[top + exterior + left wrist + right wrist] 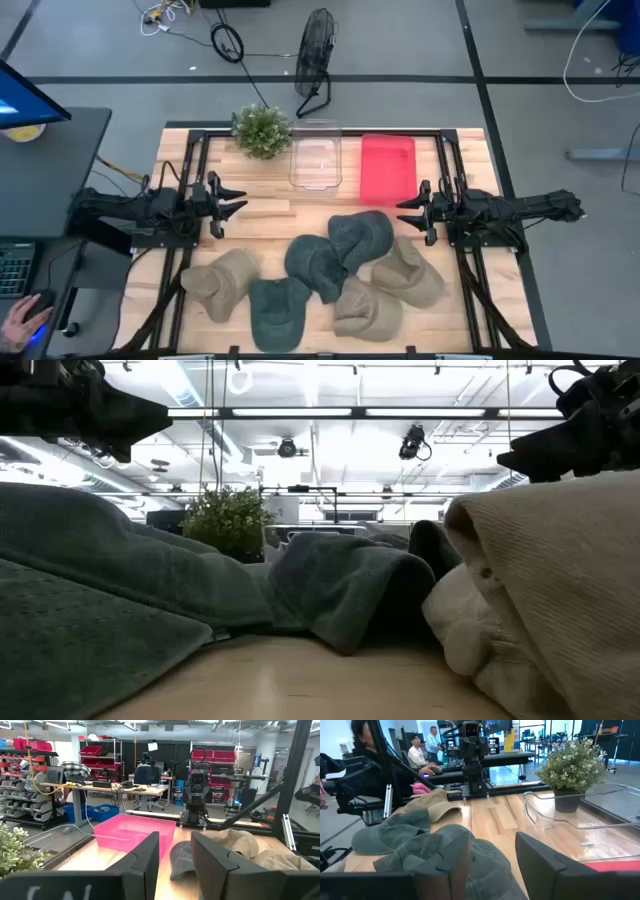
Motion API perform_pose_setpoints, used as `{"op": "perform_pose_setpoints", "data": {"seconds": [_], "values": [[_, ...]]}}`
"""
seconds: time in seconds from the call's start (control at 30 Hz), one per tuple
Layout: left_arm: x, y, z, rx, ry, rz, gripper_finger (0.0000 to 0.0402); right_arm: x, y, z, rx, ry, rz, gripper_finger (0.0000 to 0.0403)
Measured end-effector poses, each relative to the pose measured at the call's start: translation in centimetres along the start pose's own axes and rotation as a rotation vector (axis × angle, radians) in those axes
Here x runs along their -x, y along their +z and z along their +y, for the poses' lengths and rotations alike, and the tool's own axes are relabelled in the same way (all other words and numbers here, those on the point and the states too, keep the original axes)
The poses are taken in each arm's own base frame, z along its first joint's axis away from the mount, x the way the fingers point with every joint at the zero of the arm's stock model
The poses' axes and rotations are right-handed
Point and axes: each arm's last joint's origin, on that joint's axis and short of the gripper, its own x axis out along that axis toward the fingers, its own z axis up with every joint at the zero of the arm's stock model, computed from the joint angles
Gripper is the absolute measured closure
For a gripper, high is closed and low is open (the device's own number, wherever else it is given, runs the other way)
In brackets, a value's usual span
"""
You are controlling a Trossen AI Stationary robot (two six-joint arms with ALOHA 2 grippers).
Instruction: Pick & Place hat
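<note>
Several caps lie in a pile on the near half of the table: dark green ones (359, 236), (316, 264), (279, 311) and tan ones (222, 281), (407, 272), (366, 309). Some overlap their neighbours. My left gripper (236, 201) hovers open at the table's left side, left of the pile. My right gripper (408, 211) hovers open at the right side, beside the topmost green cap (427, 845). In the left wrist view the open fingers (175, 862) frame a green cap (182, 860) and the red bin.
A clear bin (316, 154) and a red bin (387, 167) sit side by side at the far middle of the table. A potted plant (262, 129) stands left of them. A person's hand (22, 318) rests on a desk off the table's left.
</note>
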Motion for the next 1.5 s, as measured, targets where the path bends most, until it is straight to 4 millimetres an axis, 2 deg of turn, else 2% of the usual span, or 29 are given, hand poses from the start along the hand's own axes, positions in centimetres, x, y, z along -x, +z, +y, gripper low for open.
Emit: {"op": "perform_pose_setpoints", "data": {"seconds": [0.5, 0.63, 0.73, 0.9, 1.03, 1.17, 1.27, 1.37, 1.5], "values": [[0.0, 0.2, 0.0, 0.007, 0.000, -0.018, 0.0285, 0.0, -0.1, 0.0, 0.016, 0.000, 0.005, 0.0238], [0.0, 0.3, 0.0, 0.027, 0.002, -0.023, 0.0285, 0.0, 0.6, 0.1, 0.093, 0.003, -0.057, 0.0238], [0.0, 0.4, 0.0, 0.054, 0.005, -0.038, 0.0285, 0.1, 1.6, 0.1, 0.084, 0.007, -0.161, 0.0238], [-0.1, 2.0, -0.1, 0.159, -0.017, -0.088, 0.0285, 0.5, 3.2, 0.3, 0.083, 0.023, -0.326, 0.0238], [-0.9, 4.3, -0.4, 0.087, -0.015, -0.056, 0.0284, 0.2, 4.6, 0.4, 0.087, 0.022, -0.318, 0.0238], [-2.5, 7.4, -1.1, -0.018, -0.009, 0.018, 0.0284, -0.9, 7.4, 0.9, 0.082, 0.048, -0.279, 0.0238], [-3.8, 9.3, -1.4, -0.074, 0.043, 0.085, 0.0284, -2.7, 9.0, 1.3, 0.047, 0.046, -0.130, 0.0238], [-4.8, 10.3, -1.6, -0.096, 0.120, 0.120, 0.0284, -5.1, 9.3, 1.6, -0.027, 0.027, 0.096, 0.0238], [-5.7, 10.3, -1.9, -0.111, 0.140, 0.148, 0.0284, -8.8, 8.2, 2.0, -0.104, -0.022, 0.350, 0.0238]]}}
